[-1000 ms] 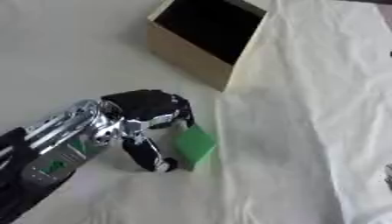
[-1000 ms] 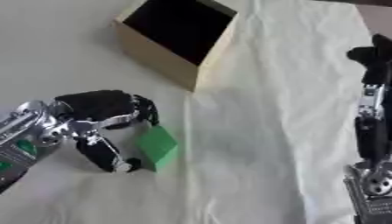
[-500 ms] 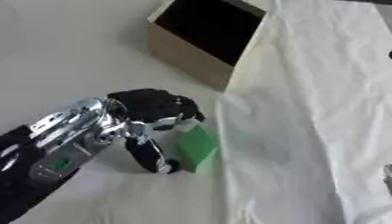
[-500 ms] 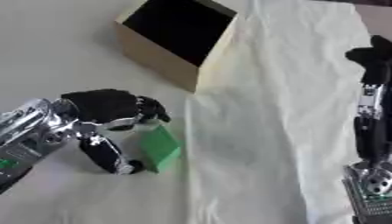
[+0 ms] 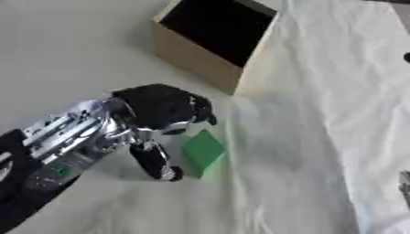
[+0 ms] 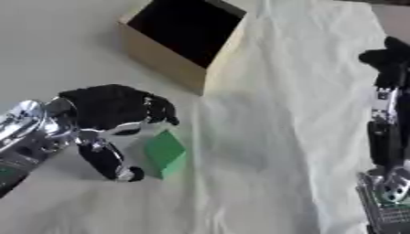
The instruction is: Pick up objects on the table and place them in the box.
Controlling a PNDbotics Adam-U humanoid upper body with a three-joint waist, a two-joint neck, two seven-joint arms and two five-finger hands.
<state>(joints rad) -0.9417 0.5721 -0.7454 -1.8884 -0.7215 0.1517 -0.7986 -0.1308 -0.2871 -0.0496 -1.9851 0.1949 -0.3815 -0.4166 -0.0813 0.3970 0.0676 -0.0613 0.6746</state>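
Green block (image 5: 202,149) lies on the pale cloth (image 5: 320,114) directly at the left hand (image 5: 156,109), between the curled fingers above it and the thumb (image 5: 156,160) below, so this hand is much nearer than the right hand (image 6: 388,57), which stands far at the right edge. The left hand is wide open beside the block; it is not gripping it. The open box (image 5: 210,39) is beyond the block, up and slightly right.

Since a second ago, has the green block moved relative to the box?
No. The green block keeps its spot below the box corner; the left hand has risen and opened wider beside it.

Perhaps a lab: cloth-draped table (image 5: 320,91), bare surroundings.
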